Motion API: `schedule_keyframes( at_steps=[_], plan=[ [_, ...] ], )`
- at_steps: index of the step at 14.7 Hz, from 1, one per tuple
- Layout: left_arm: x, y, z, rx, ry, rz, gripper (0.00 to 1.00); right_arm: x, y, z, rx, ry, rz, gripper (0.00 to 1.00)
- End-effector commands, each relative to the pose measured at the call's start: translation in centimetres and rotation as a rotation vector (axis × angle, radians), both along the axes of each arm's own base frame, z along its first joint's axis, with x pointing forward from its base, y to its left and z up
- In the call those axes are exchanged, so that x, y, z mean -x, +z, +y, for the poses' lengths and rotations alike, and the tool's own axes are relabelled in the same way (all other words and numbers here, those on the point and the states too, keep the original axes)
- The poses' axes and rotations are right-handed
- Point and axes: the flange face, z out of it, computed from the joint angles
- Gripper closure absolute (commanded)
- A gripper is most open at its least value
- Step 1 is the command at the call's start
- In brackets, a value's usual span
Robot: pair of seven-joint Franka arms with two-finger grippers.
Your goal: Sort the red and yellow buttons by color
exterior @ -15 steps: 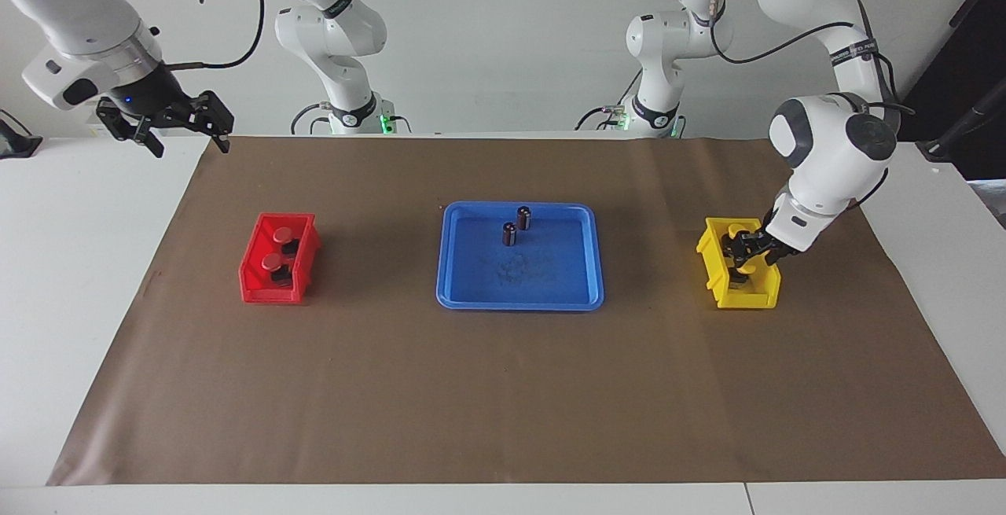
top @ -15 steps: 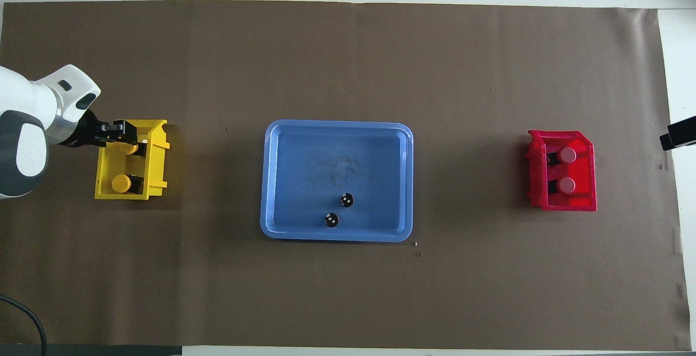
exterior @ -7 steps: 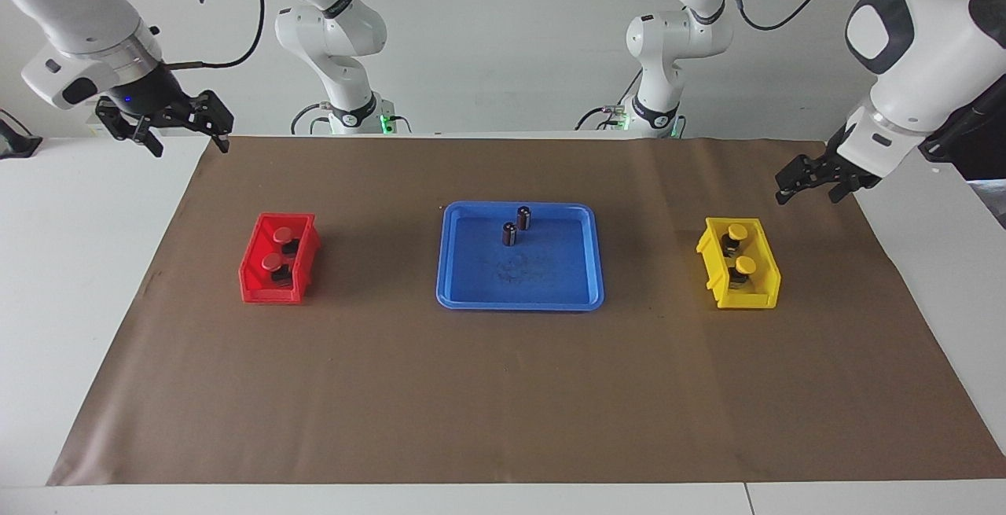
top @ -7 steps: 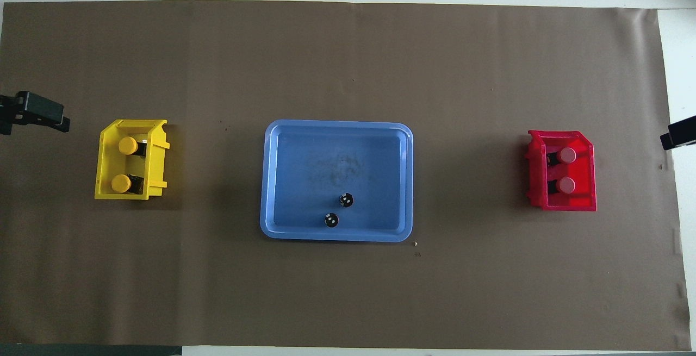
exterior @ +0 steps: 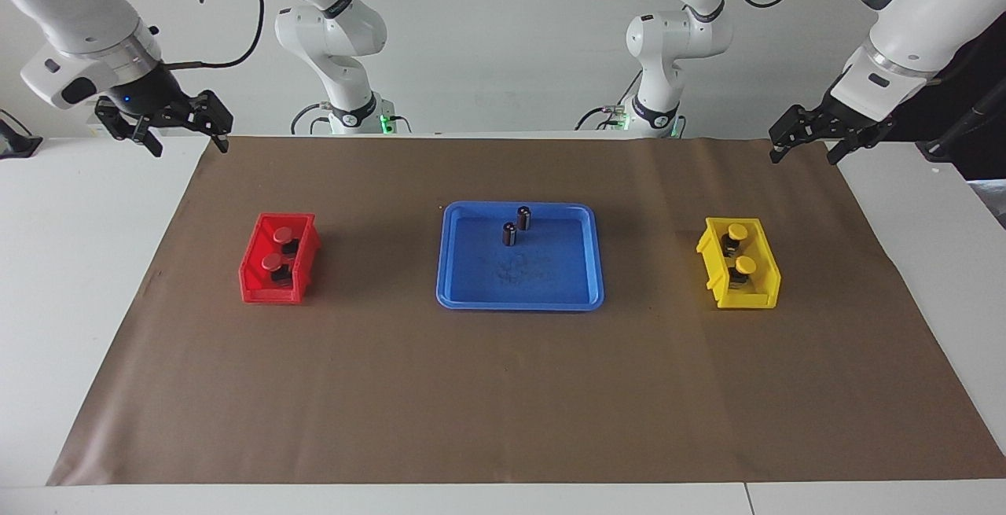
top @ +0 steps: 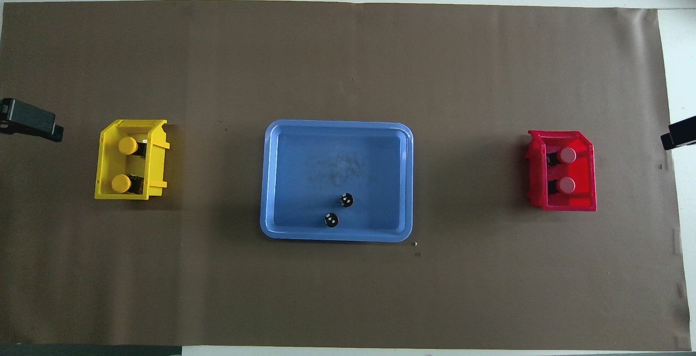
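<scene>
Two yellow buttons (exterior: 736, 232) (exterior: 745, 265) sit in the yellow bin (exterior: 707, 251) toward the left arm's end of the table; both show in the overhead view (top: 128, 145) (top: 120, 183). Two red buttons (exterior: 283, 233) (exterior: 272, 263) sit in the red bin (exterior: 251, 283) toward the right arm's end; both show in the overhead view (top: 567, 154) (top: 566, 185). My left gripper (exterior: 802, 153) is open and empty, raised over the mat's edge beside the yellow bin. My right gripper (exterior: 191, 145) is open and empty, raised over the mat's corner, waiting.
A blue tray (exterior: 519, 304) lies at the middle of the brown mat (exterior: 503, 389). Two small dark cylinders with silvery tops (exterior: 523, 218) (exterior: 509, 233) stand in it at the side nearer the robots.
My left gripper has let go of a yellow button in the yellow bin, risen out of the bin and drawn back toward the mat's edge. The right arm has not moved.
</scene>
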Motion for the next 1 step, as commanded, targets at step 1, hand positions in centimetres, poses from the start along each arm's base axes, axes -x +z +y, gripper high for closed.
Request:
schedule_keyframes(
  at_steps=[1],
  plan=[
    [0.11,0.88,-1.07,-0.01,-0.025,-0.002,0.0,0.04,0.33,0.05,0.007,-0.007,0.002,0.0]
  ],
)
